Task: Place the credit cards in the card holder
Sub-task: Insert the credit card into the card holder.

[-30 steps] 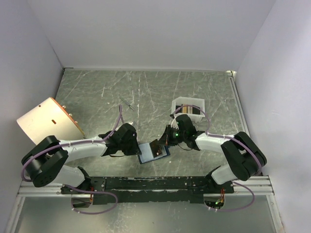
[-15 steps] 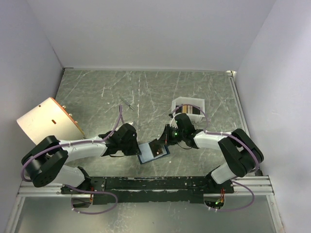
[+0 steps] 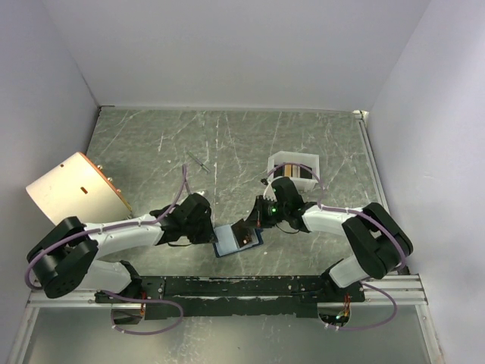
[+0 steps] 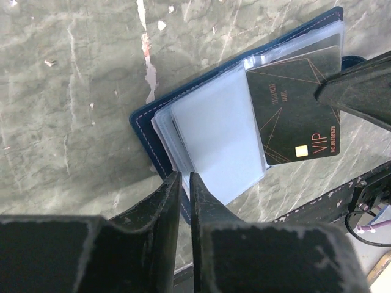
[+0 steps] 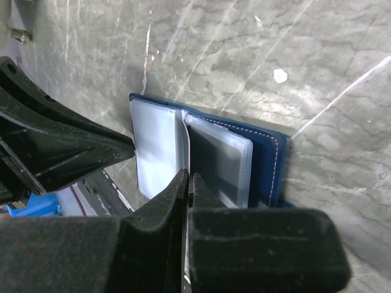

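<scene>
Right pincer point(image 5: 186, 178) clamps dark credit card point(image 4: 293, 116); left pincer point(image 4: 181, 178) clamps card holder point(image 4: 139, 119).

Left pincer point(image 4: 181, 178) hides holder point(image 4: 145, 119) edge; right pincer point(image 4: 319, 94) hides card point(image 4: 293, 116) corner.

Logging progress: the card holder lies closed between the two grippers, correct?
No, it is open: the left wrist view shows the card holder spread, a black card among its clear sleeves. It does lie between the left gripper and right gripper.

Holder point(image 3: 231, 244) a touch farther from tray point(image 3: 294, 159), right gripper point(image 3: 247, 227) and card point(image 4: 293, 116) likewise, left elbow point(image 3: 57, 265) too.
</scene>
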Controlling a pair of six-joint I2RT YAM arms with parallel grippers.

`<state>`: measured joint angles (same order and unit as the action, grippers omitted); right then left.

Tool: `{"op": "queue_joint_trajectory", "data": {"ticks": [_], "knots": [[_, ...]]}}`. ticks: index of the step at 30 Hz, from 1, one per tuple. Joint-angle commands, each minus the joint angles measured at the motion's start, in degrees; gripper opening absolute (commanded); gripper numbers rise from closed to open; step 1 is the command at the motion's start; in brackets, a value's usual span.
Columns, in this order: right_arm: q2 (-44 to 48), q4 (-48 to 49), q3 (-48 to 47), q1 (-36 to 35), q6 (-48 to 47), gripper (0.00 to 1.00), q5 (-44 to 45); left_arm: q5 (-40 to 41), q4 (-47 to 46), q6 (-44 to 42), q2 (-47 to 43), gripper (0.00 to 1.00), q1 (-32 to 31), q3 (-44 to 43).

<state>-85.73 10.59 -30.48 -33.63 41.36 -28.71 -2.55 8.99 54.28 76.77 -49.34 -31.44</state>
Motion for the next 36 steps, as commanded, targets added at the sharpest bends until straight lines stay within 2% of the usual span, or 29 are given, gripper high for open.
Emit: {"op": "queue_joint_trajectory", "data": {"ticks": [1, 4, 11, 21, 30, 36], "knots": [[1.73, -2.61, -0.07, -0.41, -0.11, 0.0, -1.53, 2.12, 3.6, 0.13, -2.99, 0.22, -0.46, -1.46], [2.25, -2.51, -0.42, -0.43, 0.28, 0.0, -1.87, 2.01, 3.03, 0.04, -1.98, 0.16, -0.44, -1.17], [2.25, -1.32, -0.57, -0.31, 1.42, 0.0, -3.61, 2.04, 1.26, -0.06, 1.18, 0.1, -0.42, -0.05], [1.46, 0.84, -0.26, -0.23, 2.91, 0.0, -4.73, 3.04, 1.22, -0.24, 2.2, 0.1, -0.43, 0.39], [3.82, -2.1, -1.06, -0.21, 1.17, 0.0, -2.28, 4.07, 2.35, -0.57, 2.29, 0.11, -0.46, 0.28], [1.28, -1.64, -0.98, -0.22, -0.2, 0.0, -2.56, 5.29, 3.69, -0.79, 3.87, 0.1, -0.37, -1.08]]}}
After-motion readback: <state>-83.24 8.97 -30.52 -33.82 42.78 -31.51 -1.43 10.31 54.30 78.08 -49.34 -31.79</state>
